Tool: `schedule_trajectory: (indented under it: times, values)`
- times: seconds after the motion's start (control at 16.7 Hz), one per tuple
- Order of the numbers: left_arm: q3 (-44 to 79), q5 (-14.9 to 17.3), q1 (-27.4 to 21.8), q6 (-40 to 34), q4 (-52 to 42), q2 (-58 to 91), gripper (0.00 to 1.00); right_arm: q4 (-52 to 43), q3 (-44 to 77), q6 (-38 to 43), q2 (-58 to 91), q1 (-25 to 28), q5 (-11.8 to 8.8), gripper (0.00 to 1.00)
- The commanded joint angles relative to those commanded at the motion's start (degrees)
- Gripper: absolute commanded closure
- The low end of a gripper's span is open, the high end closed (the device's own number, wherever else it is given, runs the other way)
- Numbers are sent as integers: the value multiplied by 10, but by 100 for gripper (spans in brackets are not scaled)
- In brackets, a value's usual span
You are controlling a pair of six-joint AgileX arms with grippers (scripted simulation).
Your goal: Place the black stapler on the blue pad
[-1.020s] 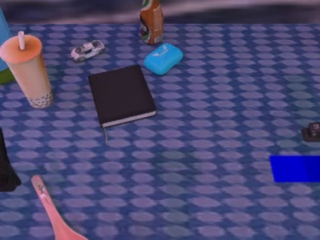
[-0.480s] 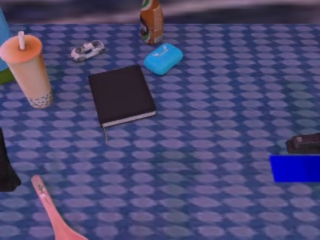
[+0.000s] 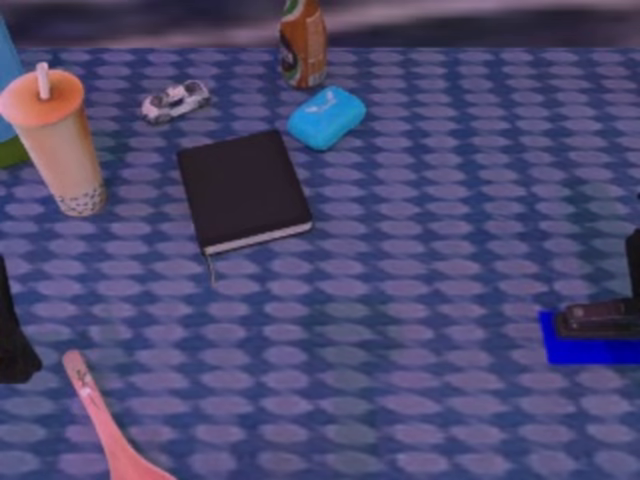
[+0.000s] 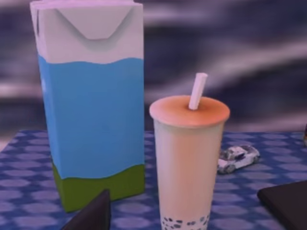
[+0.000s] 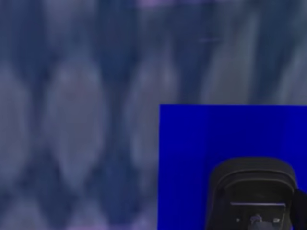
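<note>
The stapler (image 3: 598, 318) is now sitting lengthwise over the pad (image 3: 560, 350), having come down from beyond it, the right tool's grip hidden.

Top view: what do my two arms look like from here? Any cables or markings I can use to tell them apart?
Very little shows. The left arm is a plain black bulk at the view's left edge. The right arm is only a narrow black sliver at the right edge. No cables, labels or markings are visible on either.
</note>
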Motion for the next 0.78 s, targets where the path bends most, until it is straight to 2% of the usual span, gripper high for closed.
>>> schedule_trajectory:
  times: [0.78]
  values:
    - [0, 0, 0, 0, 0, 0, 0, 0, 0, 0, 0, 0, 0, 2]
